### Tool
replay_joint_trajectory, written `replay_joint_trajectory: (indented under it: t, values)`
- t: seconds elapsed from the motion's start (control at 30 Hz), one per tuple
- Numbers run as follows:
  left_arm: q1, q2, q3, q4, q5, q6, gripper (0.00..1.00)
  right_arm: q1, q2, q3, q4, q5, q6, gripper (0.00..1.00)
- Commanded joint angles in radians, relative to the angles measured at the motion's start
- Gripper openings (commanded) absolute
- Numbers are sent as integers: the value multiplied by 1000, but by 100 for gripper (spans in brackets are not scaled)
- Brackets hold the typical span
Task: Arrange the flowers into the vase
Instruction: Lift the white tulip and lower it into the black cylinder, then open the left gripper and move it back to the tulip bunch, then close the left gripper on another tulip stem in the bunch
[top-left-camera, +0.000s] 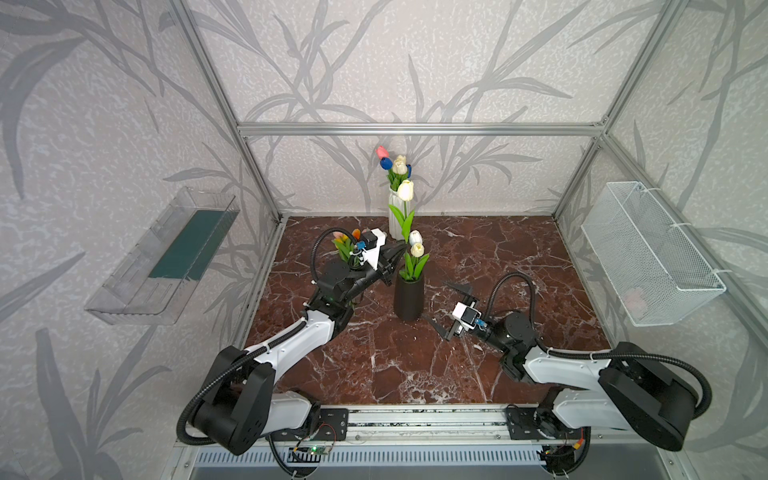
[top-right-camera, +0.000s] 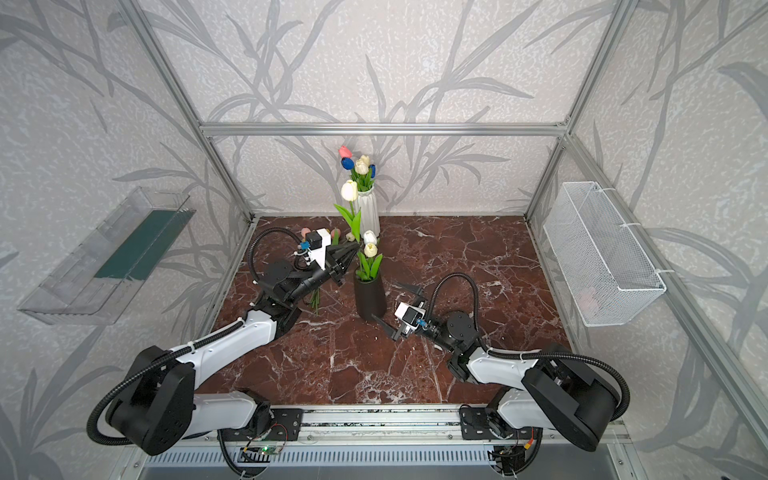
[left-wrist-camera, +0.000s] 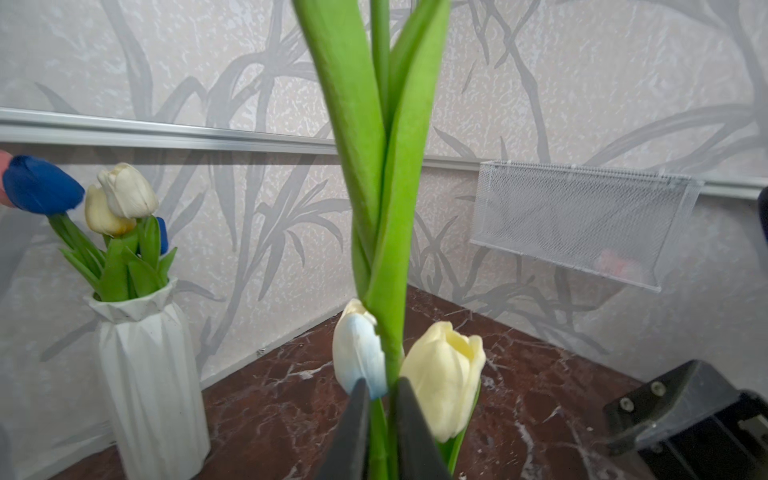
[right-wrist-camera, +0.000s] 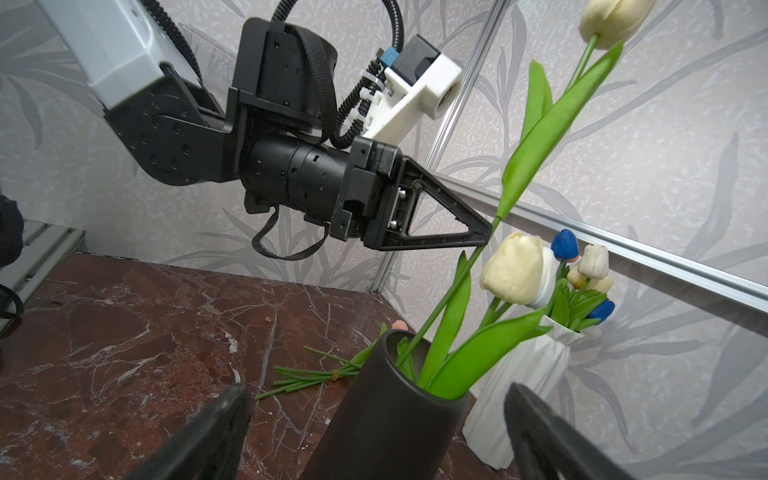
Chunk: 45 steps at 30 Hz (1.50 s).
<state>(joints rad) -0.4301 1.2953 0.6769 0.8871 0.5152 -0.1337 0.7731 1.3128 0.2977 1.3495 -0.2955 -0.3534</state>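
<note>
Tall cream tulip (right-wrist-camera: 544, 137): stem seated in the black vase (top-left-camera: 409, 299), with the jaws of the left gripper (top-left-camera: 401, 249) narrowly parted around it; whether they pinch cannot be told. The right gripper (top-left-camera: 437, 302) stands wide open, empty, beside the vase. Release appears to be in hand; the next move calls for withdrawing without dragging the stem.

Reaches the left gripper (top-left-camera: 400, 248) forward and raised, jaws nearly together; holds the right gripper (top-left-camera: 436, 301) raised too, jaws spread wide.

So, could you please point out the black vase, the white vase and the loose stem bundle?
black vase (top-left-camera: 408, 300): in a top view, middle of its body.
white vase (left-wrist-camera: 151, 374): left wrist view, middle of its ridged body.
stem bundle (right-wrist-camera: 324, 375): right wrist view, stems beside the tie.
</note>
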Motion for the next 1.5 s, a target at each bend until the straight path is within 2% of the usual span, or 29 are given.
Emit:
replay_joint_trajectory:
  t: [0.0, 0.23, 0.43, 0.57, 0.67, 0.77, 0.93, 1.17, 1.3, 1.47]
  values:
    - [-2, -49, -4, -56, -22, 48, 25, 8, 8, -3, 57, 8, -7, 96]
    - [-1, -116, 49, -255, -58, 134, 26, 8, 11, -3, 56, 11, -13, 96]
    - [37, -146, 78, -332, -112, 146, 28, 8, 11, -5, 57, 11, -14, 96]
    - [90, -162, 98, -378, -253, 84, 30, 7, 2, -5, 53, 12, -13, 96]
    - [165, -149, 116, -426, -317, -8, 33, 8, 3, -6, 55, 12, -11, 96]
    - [255, -65, 224, -675, -515, -160, 34, 8, 3, -6, 57, 11, -9, 96]
    - [296, 198, 458, -1132, -631, -130, 36, 9, 2, -6, 57, 9, -7, 96]
    - [302, 585, 798, -1596, -562, 27, 36, 9, 2, -4, 57, 7, -6, 96]
    - [305, 709, 903, -1687, -553, 98, 37, 9, 2, -6, 54, 10, -7, 96]
    - [306, 774, 931, -1680, -529, 136, 37, 11, 2, -6, 56, 9, -9, 96]
